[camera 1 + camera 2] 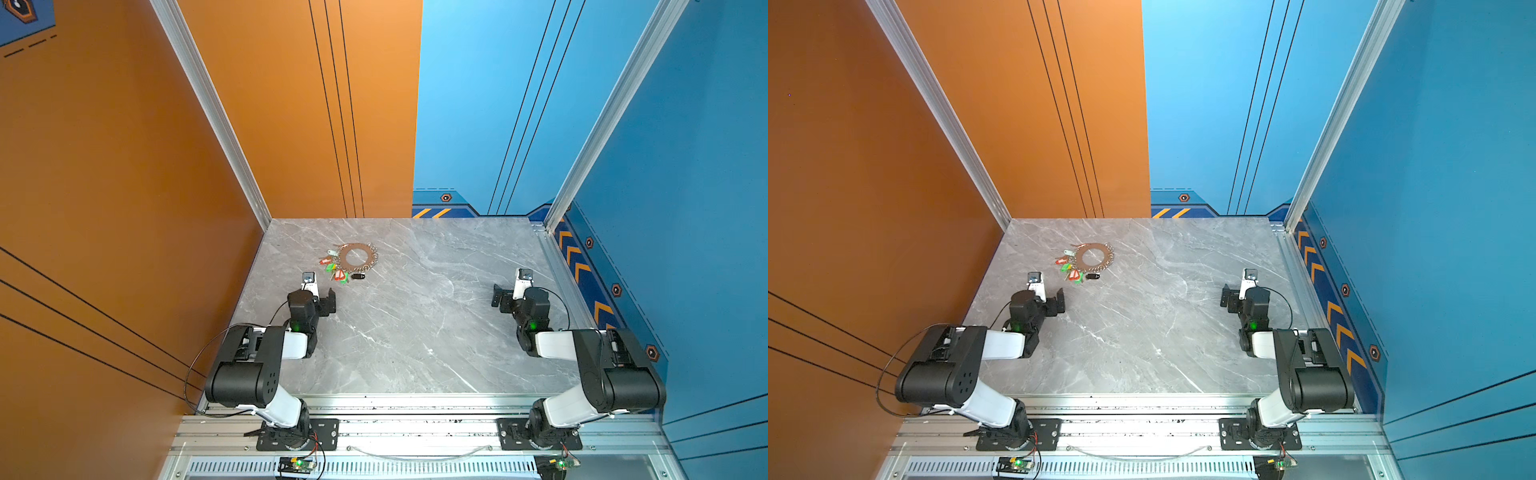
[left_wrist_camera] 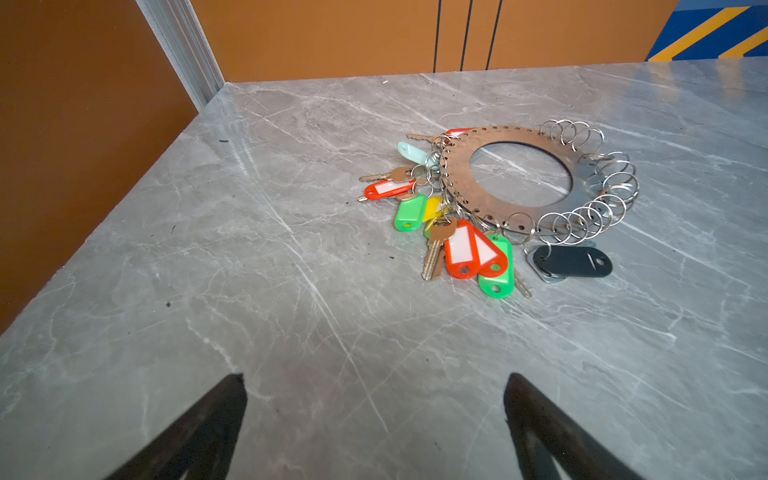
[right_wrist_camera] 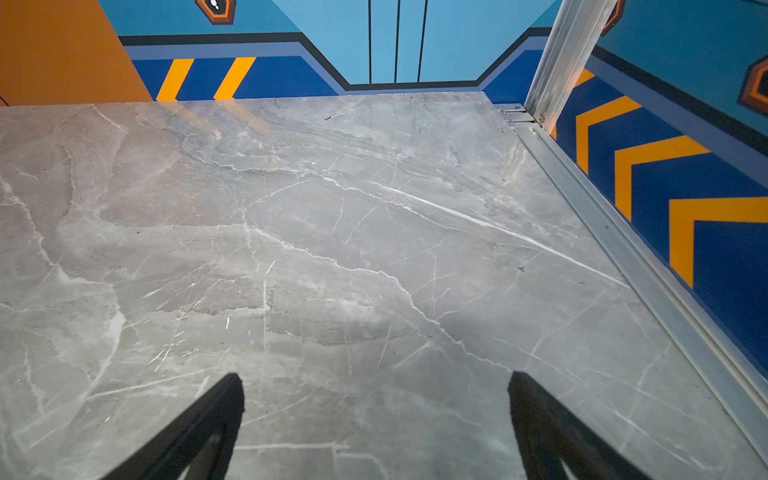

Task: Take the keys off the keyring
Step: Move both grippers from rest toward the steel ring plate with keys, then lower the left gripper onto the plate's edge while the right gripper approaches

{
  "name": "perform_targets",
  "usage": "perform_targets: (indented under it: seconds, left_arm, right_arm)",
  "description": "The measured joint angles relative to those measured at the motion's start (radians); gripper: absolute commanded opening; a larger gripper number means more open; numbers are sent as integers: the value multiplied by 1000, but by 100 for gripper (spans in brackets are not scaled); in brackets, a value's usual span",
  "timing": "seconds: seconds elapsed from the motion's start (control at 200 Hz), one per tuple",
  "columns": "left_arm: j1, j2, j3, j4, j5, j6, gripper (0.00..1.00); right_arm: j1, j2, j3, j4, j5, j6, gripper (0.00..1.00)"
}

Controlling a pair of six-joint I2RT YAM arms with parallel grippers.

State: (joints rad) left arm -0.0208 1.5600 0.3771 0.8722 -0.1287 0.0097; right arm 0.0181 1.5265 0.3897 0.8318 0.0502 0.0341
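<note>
The keyring (image 2: 515, 134) is a flat brownish metal disc with a large hole, lying flat at the back left of the grey marble table in both top views (image 1: 343, 259) (image 1: 1080, 258). Wire split rings line its rim. The keys (image 2: 461, 249) fan out from its left and near edge with red, green, yellow and pale mint tags (image 1: 334, 270) (image 1: 1070, 270). One black tag (image 2: 573, 262) lies at the near side. My left gripper (image 2: 374, 378) (image 1: 324, 305) is open and empty, a short way in front of the keys. My right gripper (image 3: 376, 376) (image 1: 505, 299) is open over bare table at the right.
An orange wall (image 1: 124, 187) bounds the table on the left and a blue wall (image 1: 685, 208) on the right. Aluminium posts (image 1: 232, 137) stand at the back corners. A metal rail (image 3: 648, 266) runs along the table's right edge.
</note>
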Motion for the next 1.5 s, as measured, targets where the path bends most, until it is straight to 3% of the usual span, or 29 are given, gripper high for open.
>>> perform_targets:
  seconds: [0.395, 0.601, 0.756, 0.896, 1.086, 1.497]
  left_arm:
    - [-2, -21, 2, -26, 3, 0, 98]
    - [-21, -219, 174, -365, -20, -20, 98]
    - [-26, -218, 420, -620, -31, -76, 98]
    - [-26, -90, 636, -842, -4, -95, 98]
    - [-18, 132, 855, -1042, 114, -98, 100]
    - [-18, 671, 1499, -1378, 186, -185, 85]
  right_arm:
    - [-6, -7, 3, -21, -16, 3, 100]
    - [1, -174, 82, -234, -98, -16, 100]
    - [65, -280, 177, -392, -148, -16, 100]
    - [169, -292, 246, -525, -151, 10, 100]
    - [318, -245, 344, -652, -142, 73, 100]
    - [573, -44, 542, -731, -66, 192, 98]
